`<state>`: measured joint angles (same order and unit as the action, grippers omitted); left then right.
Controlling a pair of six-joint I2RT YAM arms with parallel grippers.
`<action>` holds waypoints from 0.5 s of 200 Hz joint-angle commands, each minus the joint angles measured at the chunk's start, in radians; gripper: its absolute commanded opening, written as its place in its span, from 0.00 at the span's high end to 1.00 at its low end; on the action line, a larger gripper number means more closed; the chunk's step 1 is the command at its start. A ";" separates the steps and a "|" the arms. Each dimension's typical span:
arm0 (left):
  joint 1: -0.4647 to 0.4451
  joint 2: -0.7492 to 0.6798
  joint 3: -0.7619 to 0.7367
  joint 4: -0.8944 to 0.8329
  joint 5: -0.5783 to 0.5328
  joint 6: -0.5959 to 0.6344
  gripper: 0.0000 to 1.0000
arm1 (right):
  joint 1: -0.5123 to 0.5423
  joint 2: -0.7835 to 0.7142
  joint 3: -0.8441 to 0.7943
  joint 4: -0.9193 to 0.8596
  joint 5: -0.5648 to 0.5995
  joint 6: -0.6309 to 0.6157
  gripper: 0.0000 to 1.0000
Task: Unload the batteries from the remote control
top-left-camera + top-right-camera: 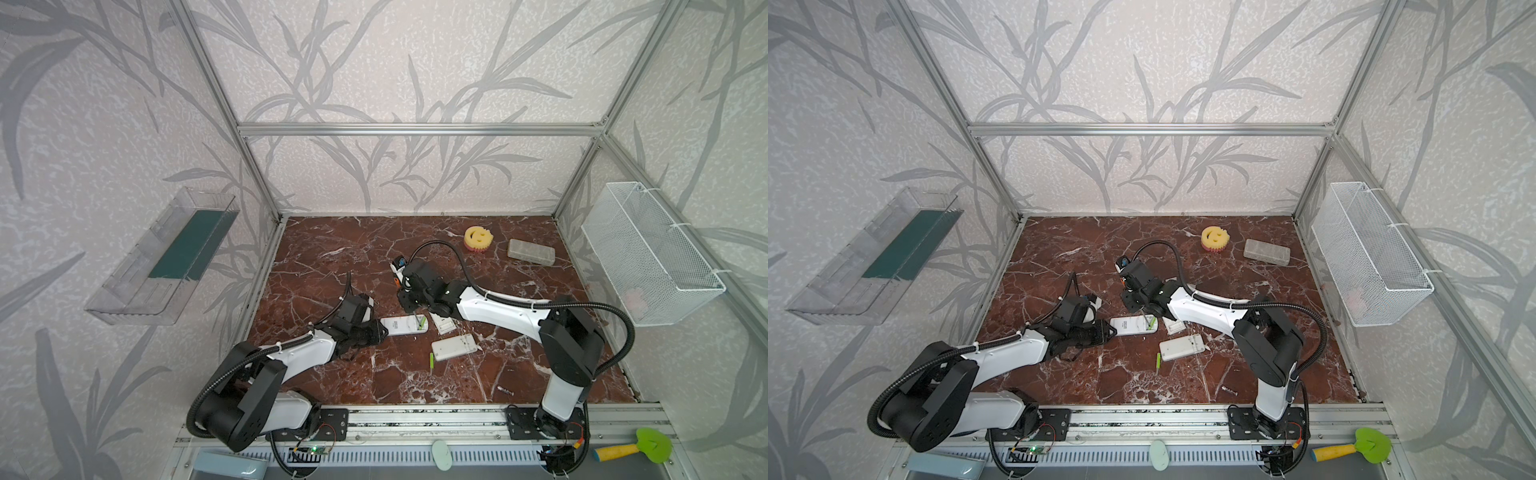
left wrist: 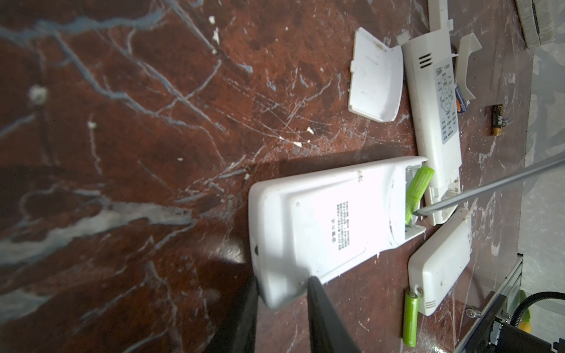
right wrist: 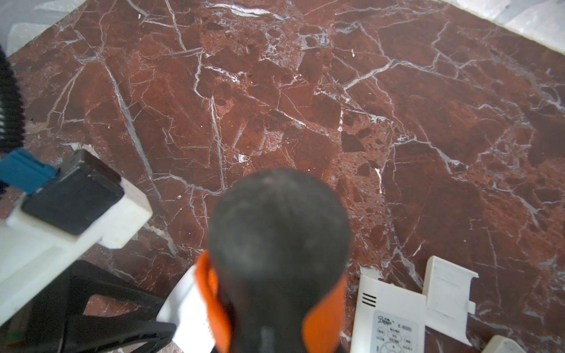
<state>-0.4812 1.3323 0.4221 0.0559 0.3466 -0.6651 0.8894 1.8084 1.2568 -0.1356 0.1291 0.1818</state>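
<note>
Left wrist view puts one lime green battery (image 2: pixel 419 186) askew in the open bay at the far end of the remote control (image 2: pixel 321 220), with the screwdriver (image 2: pixel 489 189) tip touching its lower end. Another green battery (image 2: pixel 410 318) lies loose on the table (image 2: pixel 122 152), and a dark battery (image 2: pixel 496 119) sits well apart beyond the other white remotes. My left claw (image 2: pixel 282 279) is partly closed, pinching only a corner of the remote's near end. My right claw (image 1: pixel 405 293) is clamped tight on the screwdriver's handle. My worry is the levering: push too hard and the tip may skid off the rounded battery end and jab the bay's contacts, or the remote may swivel about that corner pinch. If the battery springs free, I judge it could roll toward the table's front edge
</note>
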 commanded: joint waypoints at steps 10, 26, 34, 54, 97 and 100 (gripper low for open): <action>0.003 0.035 -0.038 -0.137 -0.026 0.005 0.70 | 0.002 0.017 0.018 0.053 -0.002 -0.006 1.00; 0.003 0.037 -0.038 -0.134 -0.025 0.005 0.70 | 0.002 0.021 0.009 0.074 0.006 -0.014 1.00; 0.003 0.038 -0.036 -0.134 -0.024 0.005 0.70 | 0.002 0.024 0.012 0.076 0.009 -0.020 1.00; 0.003 0.039 -0.034 -0.134 -0.023 0.005 0.69 | 0.002 0.033 0.011 0.087 0.010 -0.029 1.00; 0.003 0.035 -0.036 -0.140 -0.026 0.007 0.70 | -0.001 0.062 0.003 0.056 0.003 -0.043 1.00; 0.003 0.036 -0.037 -0.140 -0.026 0.006 0.70 | -0.001 0.063 0.002 0.050 0.003 -0.044 1.00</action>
<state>-0.4812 1.3323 0.4221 0.0559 0.3466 -0.6651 0.8894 1.8534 1.2568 -0.0799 0.1303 0.1558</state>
